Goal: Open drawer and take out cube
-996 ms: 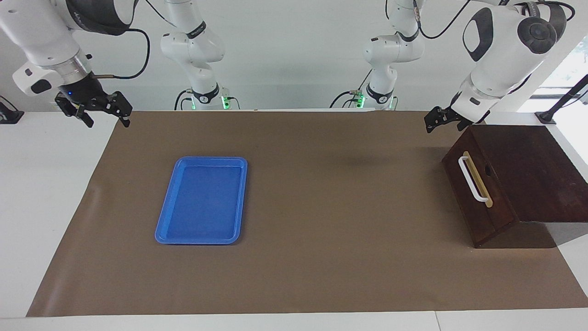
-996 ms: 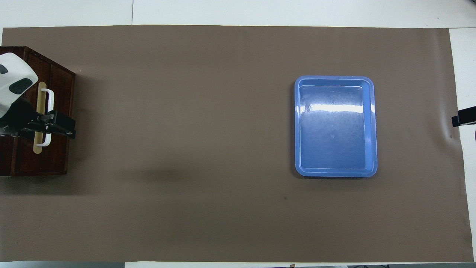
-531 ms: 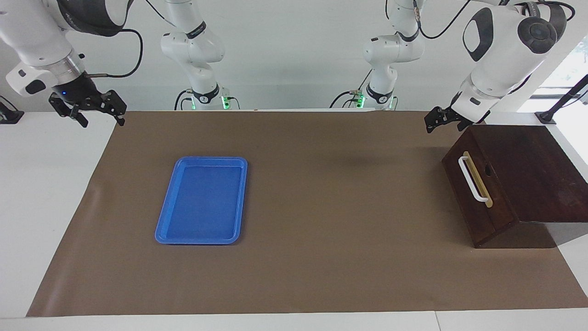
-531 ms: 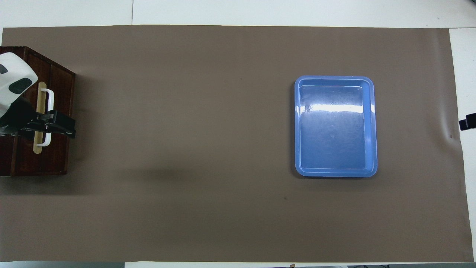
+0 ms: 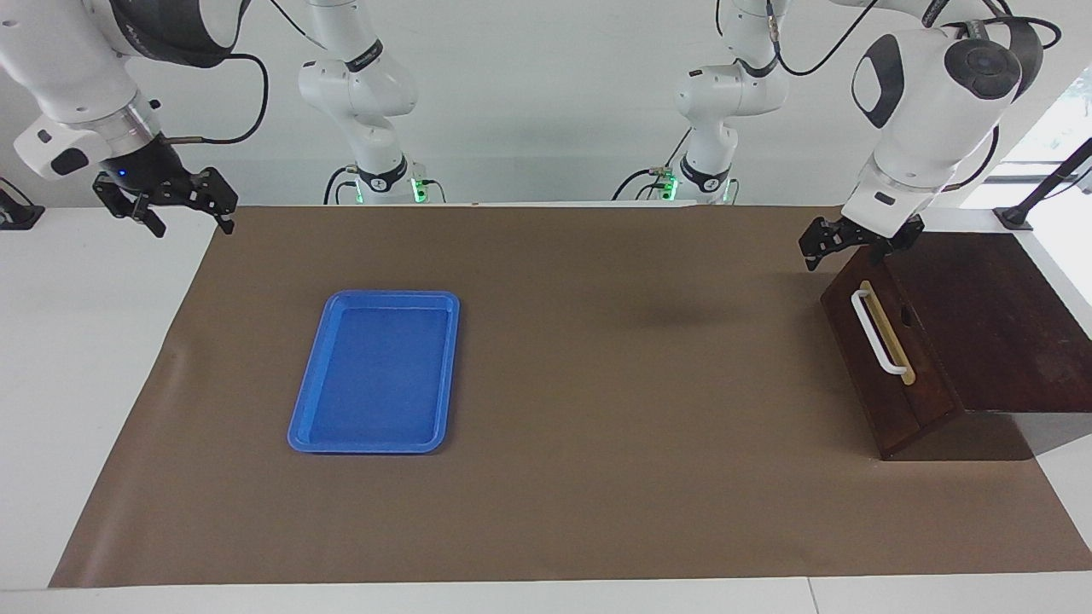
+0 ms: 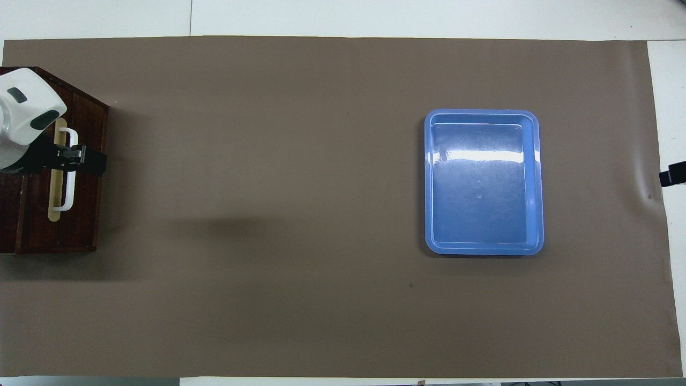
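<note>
The drawer (image 5: 926, 375) is closed in its dark wooden box (image 5: 990, 315) at the left arm's end of the table, its white bar handle (image 5: 879, 333) facing the table's middle. My left gripper (image 5: 843, 254) hangs open just above the box's front top edge, over the middle of the handle. In the overhead view the left gripper (image 6: 88, 160) covers part of the handle (image 6: 68, 185) on the drawer (image 6: 86, 209). My right gripper (image 5: 194, 223) waits open over the mat's edge at the right arm's end; only its tip (image 6: 672, 174) shows from above. The cube is hidden.
A flat blue tray (image 5: 307, 426) lies on the brown mat (image 5: 597, 384) toward the right arm's end, also seen from above as the tray (image 6: 538, 177). White table (image 5: 77, 367) borders the mat.
My left gripper has come down and moved farther out from the robots, over the drawer's handle. My right gripper has drawn back slightly toward its end of the table.
</note>
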